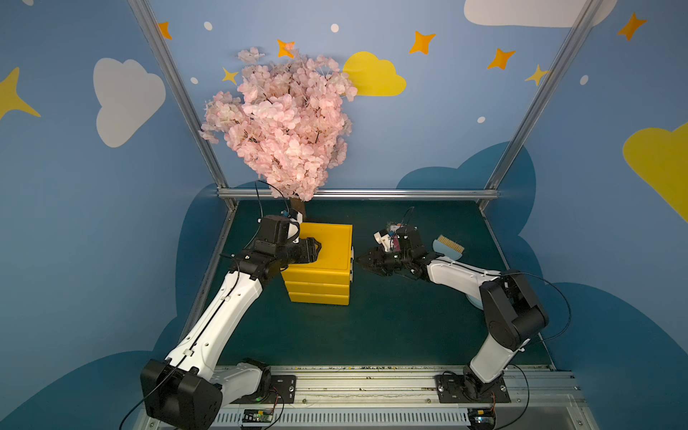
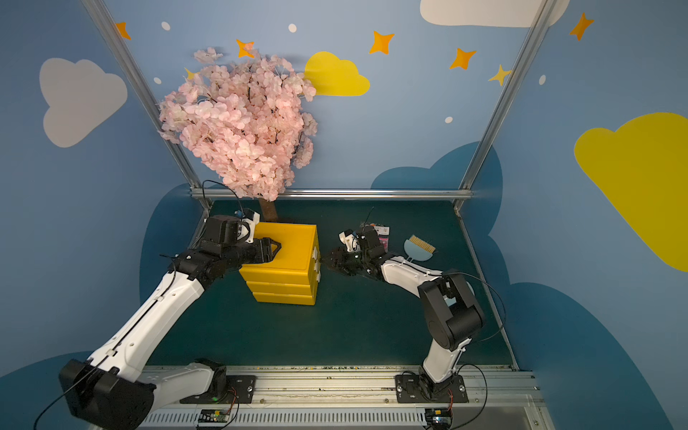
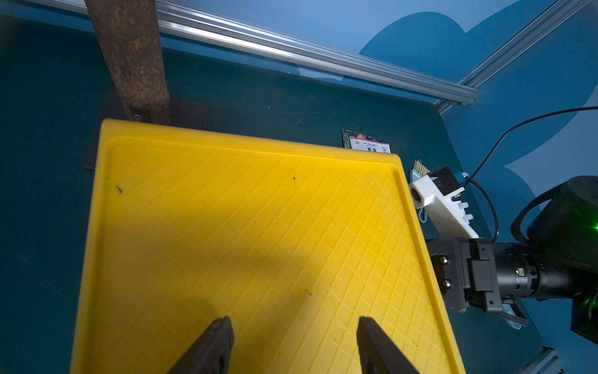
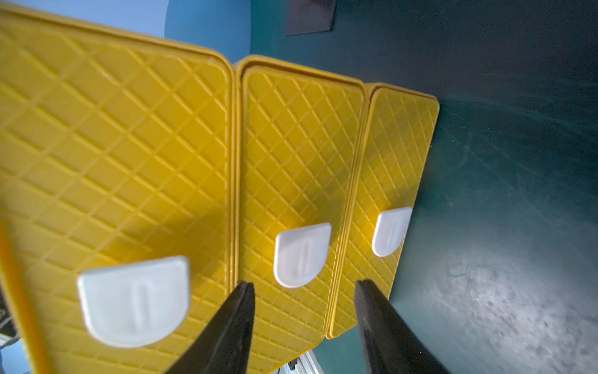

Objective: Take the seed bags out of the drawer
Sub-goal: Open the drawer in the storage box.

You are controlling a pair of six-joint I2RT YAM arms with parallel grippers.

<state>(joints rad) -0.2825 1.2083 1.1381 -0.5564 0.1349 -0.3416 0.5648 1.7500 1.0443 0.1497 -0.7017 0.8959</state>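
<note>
You see one seed bag [image 3: 365,144] flat on the green table [image 1: 391,327], outside & beyond the yellow drawer unit [image 1: 331,242], whose 3 drawers look shut. Your right gripper [image 4: 304,285], fingers parted & empty, points at the mid drawer's white handle [image 4: 302,255]. Your left gripper [image 3: 293,323] is over the unit's top, fingers wide, holding nothing.

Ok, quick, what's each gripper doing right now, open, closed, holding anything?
Left gripper: open, empty, over the yellow drawer unit.
Right gripper: open, empty, facing the white drawer handles.
</note>
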